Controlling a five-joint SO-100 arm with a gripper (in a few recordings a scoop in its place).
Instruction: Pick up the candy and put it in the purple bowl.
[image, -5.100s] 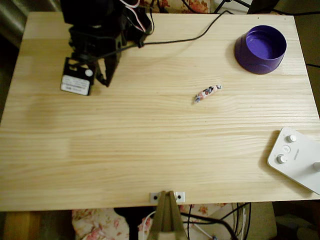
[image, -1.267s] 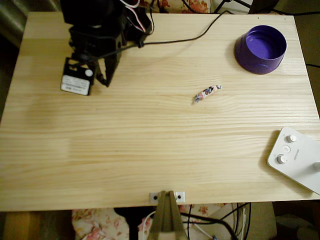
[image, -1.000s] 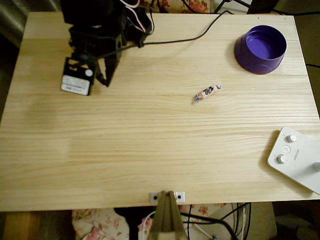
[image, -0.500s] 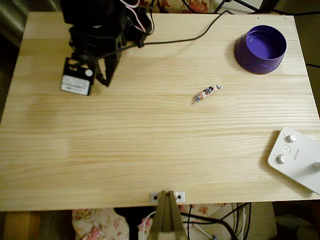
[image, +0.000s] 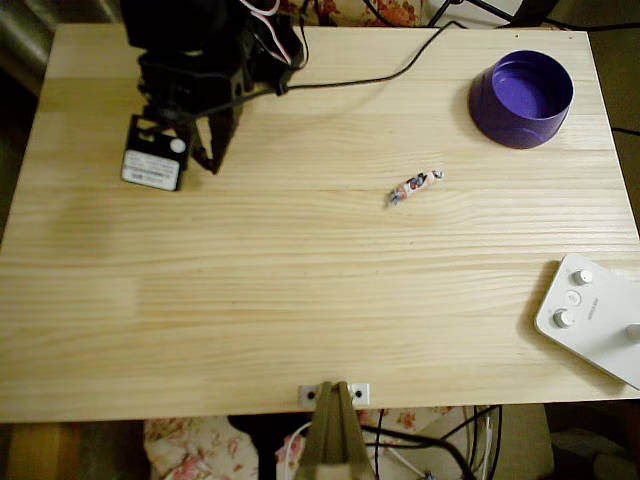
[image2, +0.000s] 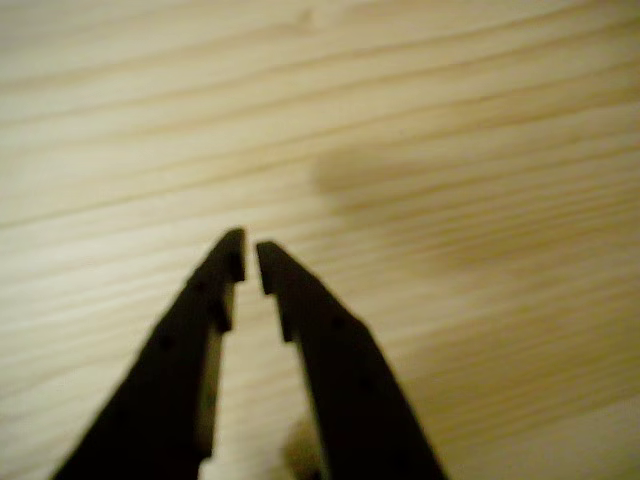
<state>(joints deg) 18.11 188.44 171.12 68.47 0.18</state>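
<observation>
The candy (image: 415, 186) lay mid-table, well left of the purple bowl (image: 522, 98) at the far right, likely light, crinkly and best pinched across its middle, while the empty end effector (image2: 249, 260) hung almost closed far left.

Overhead camera is looking straight down on the whole bench (image: 300, 300) from well above, while the wrist camera is facing the boards close up past the gripper (image2: 250, 258), both sharing bare wood near the far-left corner.

One candy (image: 415, 185), one purple bowl (image: 521, 98), one white box (image: 593, 316).
</observation>
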